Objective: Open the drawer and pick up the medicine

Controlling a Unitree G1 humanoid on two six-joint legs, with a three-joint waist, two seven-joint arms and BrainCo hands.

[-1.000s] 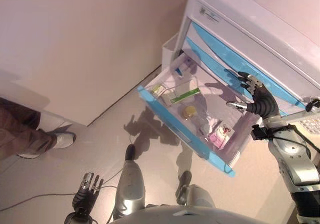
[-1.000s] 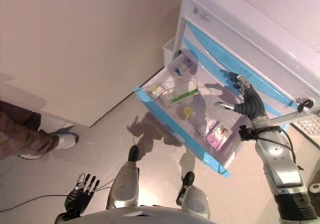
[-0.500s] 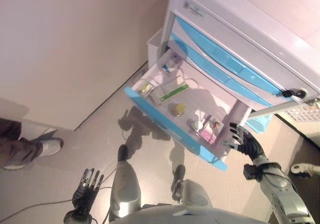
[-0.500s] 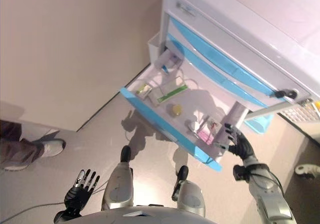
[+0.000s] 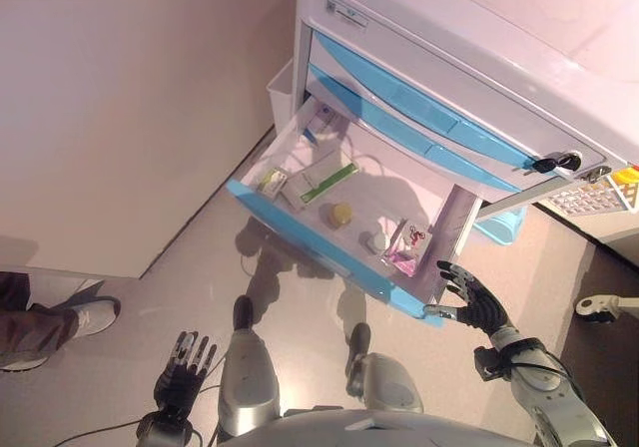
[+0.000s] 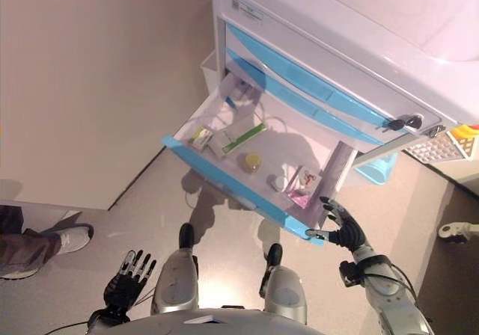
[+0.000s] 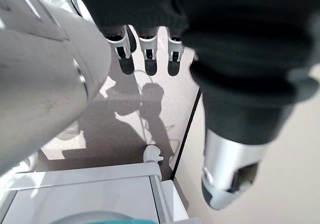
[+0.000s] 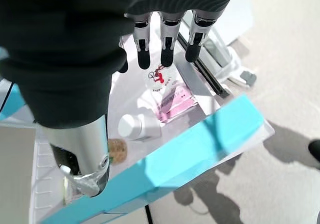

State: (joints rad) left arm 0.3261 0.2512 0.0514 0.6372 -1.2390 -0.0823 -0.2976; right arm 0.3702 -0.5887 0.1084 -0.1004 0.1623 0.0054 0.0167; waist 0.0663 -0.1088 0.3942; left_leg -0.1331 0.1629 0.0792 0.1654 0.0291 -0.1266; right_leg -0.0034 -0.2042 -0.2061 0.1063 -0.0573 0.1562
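Note:
The bottom drawer (image 5: 300, 233) of the white cabinet stands pulled out, with a light-blue front. Inside lie a pink-and-white medicine box (image 5: 406, 247), a white bottle (image 5: 375, 240), a yellow round piece (image 5: 341, 214), a green-and-white long box (image 5: 327, 182) and a small green box (image 5: 270, 179). My right hand (image 5: 477, 309) is open, just outside the drawer's front right corner and holding nothing. In the right wrist view its straight fingers (image 8: 167, 39) point over the pink box (image 8: 167, 91) past the blue front (image 8: 200, 149). My left hand (image 5: 185, 369) hangs low and open above the floor.
Two shut blue drawers (image 5: 419, 108) sit above the open one, with a key (image 5: 554, 161) in the lock. A white bin (image 5: 283, 83) hangs on the cabinet's left side. A person's shoe (image 5: 80, 317) is on the floor at far left. The wall runs along the left.
The camera has shifted. My right hand has dropped from up by the upper drawers, over the drawer's back, to a spot outside the drawer's front right corner. My left hand stays hanging.

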